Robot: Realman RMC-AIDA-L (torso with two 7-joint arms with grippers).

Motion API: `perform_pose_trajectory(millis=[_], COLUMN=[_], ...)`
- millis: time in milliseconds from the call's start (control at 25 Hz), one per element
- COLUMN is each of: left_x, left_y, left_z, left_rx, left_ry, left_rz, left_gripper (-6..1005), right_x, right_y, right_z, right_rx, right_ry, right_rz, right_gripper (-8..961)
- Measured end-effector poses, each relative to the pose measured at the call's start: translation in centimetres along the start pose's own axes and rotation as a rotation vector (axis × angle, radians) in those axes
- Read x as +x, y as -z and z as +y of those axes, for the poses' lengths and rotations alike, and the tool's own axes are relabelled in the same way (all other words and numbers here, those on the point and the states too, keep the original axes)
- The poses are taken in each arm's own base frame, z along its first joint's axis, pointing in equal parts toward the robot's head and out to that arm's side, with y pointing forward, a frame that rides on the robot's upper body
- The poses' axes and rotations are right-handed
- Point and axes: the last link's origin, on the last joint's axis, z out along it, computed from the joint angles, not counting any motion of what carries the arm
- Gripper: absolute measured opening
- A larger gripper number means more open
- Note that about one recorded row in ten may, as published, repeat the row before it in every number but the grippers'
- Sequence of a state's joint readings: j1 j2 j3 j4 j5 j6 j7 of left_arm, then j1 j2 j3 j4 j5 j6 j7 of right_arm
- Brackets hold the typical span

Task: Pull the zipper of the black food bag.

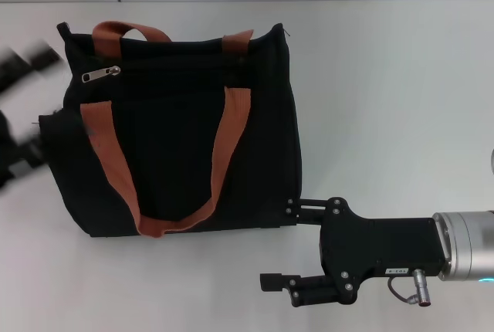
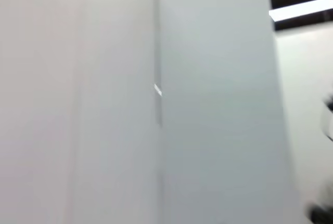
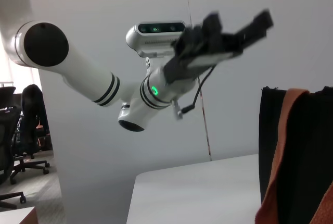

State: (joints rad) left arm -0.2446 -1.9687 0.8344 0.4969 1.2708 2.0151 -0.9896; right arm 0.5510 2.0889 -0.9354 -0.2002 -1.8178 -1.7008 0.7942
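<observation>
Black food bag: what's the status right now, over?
Left gripper raised beside the bag, open. Right gripper open at black food bag corner. Zipper untouched, nothing blocking.

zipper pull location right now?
Head view: the zipper pull sits at the far-left end of the zip line on the black food bag, just below the rear orange handle.

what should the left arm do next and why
Probably lower the left pincer toward the zipper. It is raised beside the bag's left edge, not touching the pull tab. The right pincer, open, sits at the bag's near right corner.
</observation>
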Motion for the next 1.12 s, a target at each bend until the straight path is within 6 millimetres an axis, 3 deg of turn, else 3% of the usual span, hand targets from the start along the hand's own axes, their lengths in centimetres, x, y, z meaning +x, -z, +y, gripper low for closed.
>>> perform_pose_trajectory(millis=[240,600,1120], left_x=[0.2,-2.9,-3.4], left_y=[0.3,0.0,-0.3], left_z=[0.0,2.4,2.9], left_rx=[0.018,-0.155,-0.218], left_ry=[0.003,0.127,0.154], left_rz=[0.018,-0.189,-0.237], left_gripper=[727,717,703], right_x=[0.0,-0.4,-0.5], right_y=[0.0,0.1,0.1], right_z=[0.1,-0.1,-0.2], right_rx=[-0.002,0.0,0.004], right_ry=[-0.001,0.005,0.007], right_rz=[-0.004,-0.019,-0.022], right_gripper=[742,742,743])
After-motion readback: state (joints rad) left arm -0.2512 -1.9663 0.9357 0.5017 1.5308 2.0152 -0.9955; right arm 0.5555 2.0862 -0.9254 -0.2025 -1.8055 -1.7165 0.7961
